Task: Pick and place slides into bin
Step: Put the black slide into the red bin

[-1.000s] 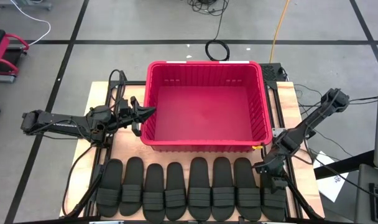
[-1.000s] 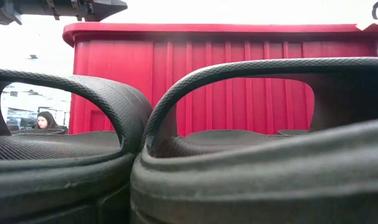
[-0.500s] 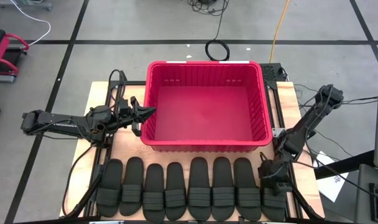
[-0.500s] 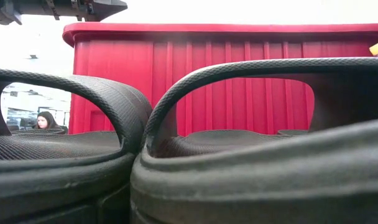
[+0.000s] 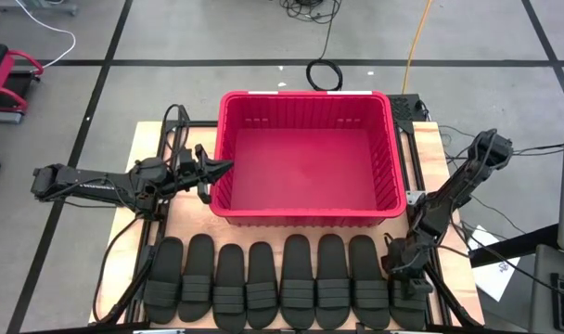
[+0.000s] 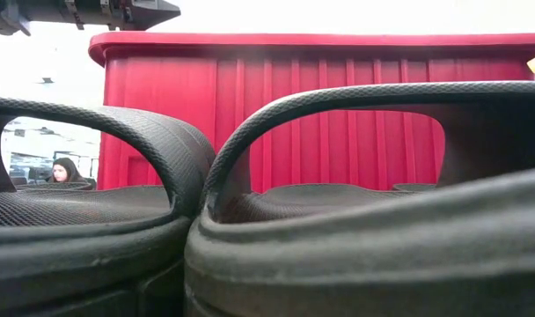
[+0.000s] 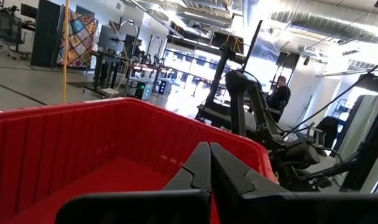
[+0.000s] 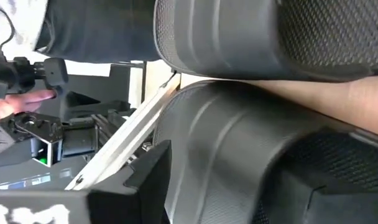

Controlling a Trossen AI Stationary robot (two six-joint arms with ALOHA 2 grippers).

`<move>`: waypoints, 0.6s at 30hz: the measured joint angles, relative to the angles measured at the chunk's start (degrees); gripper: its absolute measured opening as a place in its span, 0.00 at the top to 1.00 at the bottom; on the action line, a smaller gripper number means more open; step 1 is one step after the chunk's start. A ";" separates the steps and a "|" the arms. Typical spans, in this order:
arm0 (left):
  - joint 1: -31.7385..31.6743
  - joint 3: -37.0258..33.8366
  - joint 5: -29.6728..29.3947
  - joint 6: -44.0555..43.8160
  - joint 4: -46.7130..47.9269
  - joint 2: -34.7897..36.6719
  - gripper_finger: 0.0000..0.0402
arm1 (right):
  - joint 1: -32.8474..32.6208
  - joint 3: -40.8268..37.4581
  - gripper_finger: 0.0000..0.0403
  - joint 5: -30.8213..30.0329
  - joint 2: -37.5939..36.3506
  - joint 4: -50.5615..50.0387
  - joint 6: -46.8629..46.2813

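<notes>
The slides [image 5: 280, 281] lay in a row along the near edge of the worktop [image 5: 182, 219], soles down and straps up, side by side and touching, just in front of the bin [image 5: 306, 154], which stood empty. The right gripper [image 5: 407, 271] was low over the slide at the right end of the row [image 5: 408, 295]; in the right wrist view its fingers [image 8: 150, 175] stood apart, with the ribbed strap between them and not yet pinched. To do this step well, I judge the fingers should close across the strap rather than the sole, squarely and near its middle so the slide hangs level, then lift straight up enough to clear both the neighbouring slide and the thick red rim before swinging over the bin. The neighbour touches, so a skewed grip could drag it along. The left gripper [image 5: 208, 170] waited beside the bin's left wall, its fingers together. Counted from above: eight slides, the rightmost partly hidden under the gripper, all on the worktop; none in the bin; one bin; two arms.
</notes>
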State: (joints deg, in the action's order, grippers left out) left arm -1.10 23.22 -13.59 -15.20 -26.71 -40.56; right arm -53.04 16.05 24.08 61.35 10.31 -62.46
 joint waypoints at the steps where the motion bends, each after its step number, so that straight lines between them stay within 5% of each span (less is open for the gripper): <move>1: 0.02 0.00 -0.02 0.00 0.07 0.00 1.00 | -0.19 0.00 0.52 0.06 0.37 0.73 0.05; 10: 0.00 0.00 -0.02 0.00 0.08 0.00 1.00 | -0.39 -0.20 0.96 2.13 0.77 6.42 -3.08; 18: 0.00 0.00 -0.02 0.00 0.08 0.00 1.00 | -0.39 -0.15 0.98 2.18 -3.61 6.21 -5.66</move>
State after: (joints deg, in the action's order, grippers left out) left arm -1.10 23.22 -13.61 -15.20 -26.63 -40.56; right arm -53.43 15.90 26.25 57.74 16.53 -68.12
